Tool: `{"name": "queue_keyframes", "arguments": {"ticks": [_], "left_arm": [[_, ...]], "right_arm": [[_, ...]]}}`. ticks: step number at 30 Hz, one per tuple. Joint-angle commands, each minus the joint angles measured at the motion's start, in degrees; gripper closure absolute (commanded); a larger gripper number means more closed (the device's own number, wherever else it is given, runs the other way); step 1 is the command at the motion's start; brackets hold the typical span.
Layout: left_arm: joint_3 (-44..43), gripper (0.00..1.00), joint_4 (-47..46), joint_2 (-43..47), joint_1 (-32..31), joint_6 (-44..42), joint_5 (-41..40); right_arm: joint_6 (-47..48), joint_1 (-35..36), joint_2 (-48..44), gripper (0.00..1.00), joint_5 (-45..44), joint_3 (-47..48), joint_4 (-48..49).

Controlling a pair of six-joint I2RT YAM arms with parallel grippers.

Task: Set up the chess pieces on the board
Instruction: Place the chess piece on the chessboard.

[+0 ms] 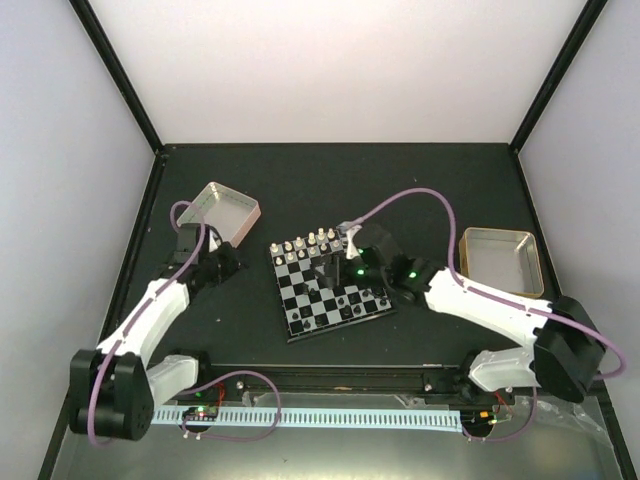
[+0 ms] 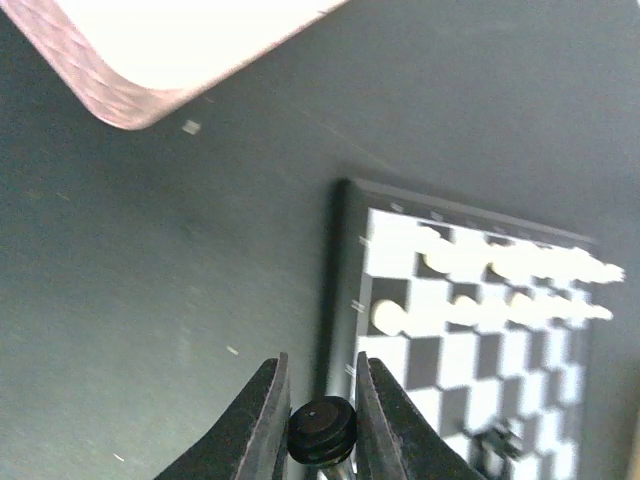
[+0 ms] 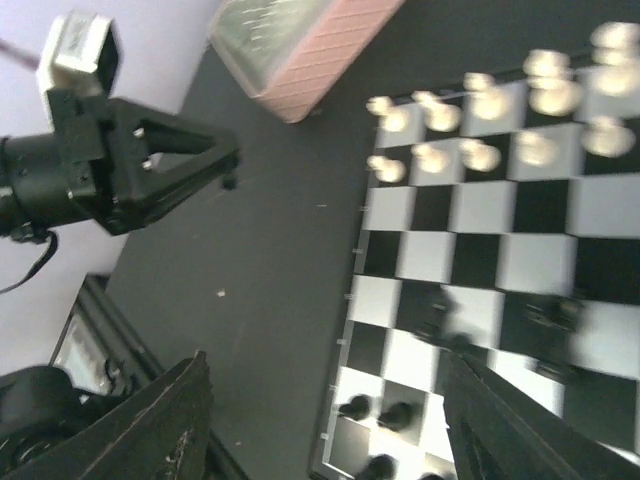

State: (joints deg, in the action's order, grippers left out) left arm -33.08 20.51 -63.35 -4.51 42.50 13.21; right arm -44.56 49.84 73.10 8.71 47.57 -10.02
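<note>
The board (image 1: 328,290) lies in the middle of the table, with white chess pieces (image 1: 310,243) in rows along its far edge and a few black ones (image 1: 365,297) near its front right. My left gripper (image 2: 320,362) hangs left of the board, off its rim, shut on a black chess piece (image 2: 321,430) seen base-on. The right wrist view also catches that left gripper (image 3: 200,165) with the small dark piece at its tip. My right gripper (image 3: 330,425) hovers over the board, open and holding nothing, with black pieces (image 3: 380,412) below it.
A metal tray with pink sides (image 1: 222,212) stands behind the left gripper, and its corner (image 2: 130,90) shows close by in the left wrist view. A tan-sided tray (image 1: 500,260) sits at the right. A cable rail (image 1: 330,415) runs along the near edge.
</note>
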Motion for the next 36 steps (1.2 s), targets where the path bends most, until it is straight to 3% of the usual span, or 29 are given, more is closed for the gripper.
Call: {"name": "queue_keyframes", "arguments": {"ticks": [1,7,11,20,31,36], "left_arm": [[-0.93,0.83,2.98,5.47,0.25,6.44,13.4],[2.74,0.82,-5.07,7.56,-0.03,19.12,28.26],[3.14,0.82,-6.01,7.78,0.01,23.3,32.42],[3.57,0.82,-8.27,10.57,-0.05,30.26,35.54],[4.43,0.83,-9.12,10.27,-0.04,31.35,35.84],[4.75,0.83,-9.37,10.35,-0.04,31.8,36.08]], "right_arm": [[6.39,5.25,4.7,0.36,2.14,5.68,6.89],[8.74,9.21,11.13,0.34,-0.01,10.19,12.6],[8.69,9.98,14.8,0.36,-0.85,12.34,14.69],[6.24,10.23,18.7,0.5,-5.92,13.38,13.98],[9.16,11.56,21.78,0.49,-3.0,17.44,12.58],[8.59,11.68,23.02,0.6,-5.24,18.83,10.37]]}}
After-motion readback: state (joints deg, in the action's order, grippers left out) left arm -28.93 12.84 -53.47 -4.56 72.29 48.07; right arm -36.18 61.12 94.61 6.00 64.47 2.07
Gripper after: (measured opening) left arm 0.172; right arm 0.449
